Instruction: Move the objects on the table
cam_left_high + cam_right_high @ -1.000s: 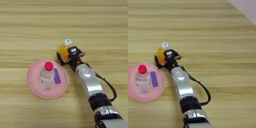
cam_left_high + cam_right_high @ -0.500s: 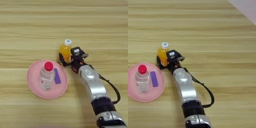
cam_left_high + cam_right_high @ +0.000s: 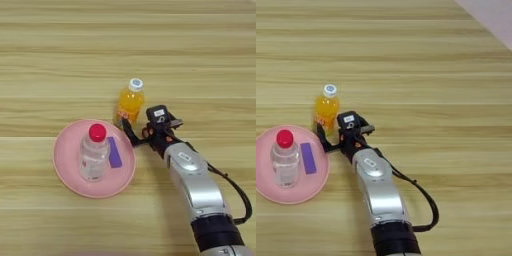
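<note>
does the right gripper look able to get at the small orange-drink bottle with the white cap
Probably yes: the right gripper sits right beside the orange-drink bottle at its base, nothing between; the pink plate lies clear, lower left.

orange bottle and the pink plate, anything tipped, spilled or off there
Nothing stands out. The orange bottle stands upright on the table beside the gripper; the clear bottle stands upright on the pink plate.

capped bottle (image 3: 94, 154) on plate (image 3: 67, 172), drink bottle (image 3: 130, 103) behind-right
</note>
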`<state>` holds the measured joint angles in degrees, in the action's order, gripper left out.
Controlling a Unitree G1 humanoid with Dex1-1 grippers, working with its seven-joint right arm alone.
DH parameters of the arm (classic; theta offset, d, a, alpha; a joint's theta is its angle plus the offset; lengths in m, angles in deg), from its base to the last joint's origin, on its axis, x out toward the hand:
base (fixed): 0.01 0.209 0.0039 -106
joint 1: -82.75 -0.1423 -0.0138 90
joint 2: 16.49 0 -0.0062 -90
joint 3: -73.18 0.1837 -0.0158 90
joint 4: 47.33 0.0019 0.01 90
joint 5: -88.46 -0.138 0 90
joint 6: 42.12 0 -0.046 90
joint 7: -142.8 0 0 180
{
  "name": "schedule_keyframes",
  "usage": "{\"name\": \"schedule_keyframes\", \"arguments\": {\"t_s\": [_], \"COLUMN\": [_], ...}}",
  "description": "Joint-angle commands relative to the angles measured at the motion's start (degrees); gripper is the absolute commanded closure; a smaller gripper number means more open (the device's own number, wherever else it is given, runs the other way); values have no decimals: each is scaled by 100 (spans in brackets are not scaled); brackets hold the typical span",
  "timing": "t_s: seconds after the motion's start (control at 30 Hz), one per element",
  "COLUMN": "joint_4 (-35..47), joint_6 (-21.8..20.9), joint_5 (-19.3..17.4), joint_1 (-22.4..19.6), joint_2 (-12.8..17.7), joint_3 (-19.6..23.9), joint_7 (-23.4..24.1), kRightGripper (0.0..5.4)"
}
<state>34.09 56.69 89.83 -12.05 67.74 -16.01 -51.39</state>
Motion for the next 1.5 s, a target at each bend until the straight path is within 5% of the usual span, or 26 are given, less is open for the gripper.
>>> {"name": "schedule_keyframes", "arguments": {"t_s": [0.03,1.5], "joint_4": [486,-899], "joint_6": [-4,-497], "joint_5": [-73,832], "joint_1": [-124,-339], "joint_2": [165,614], "joint_3": [159,-6], "joint_7": [45,475], "kRightGripper": [3,3]}}
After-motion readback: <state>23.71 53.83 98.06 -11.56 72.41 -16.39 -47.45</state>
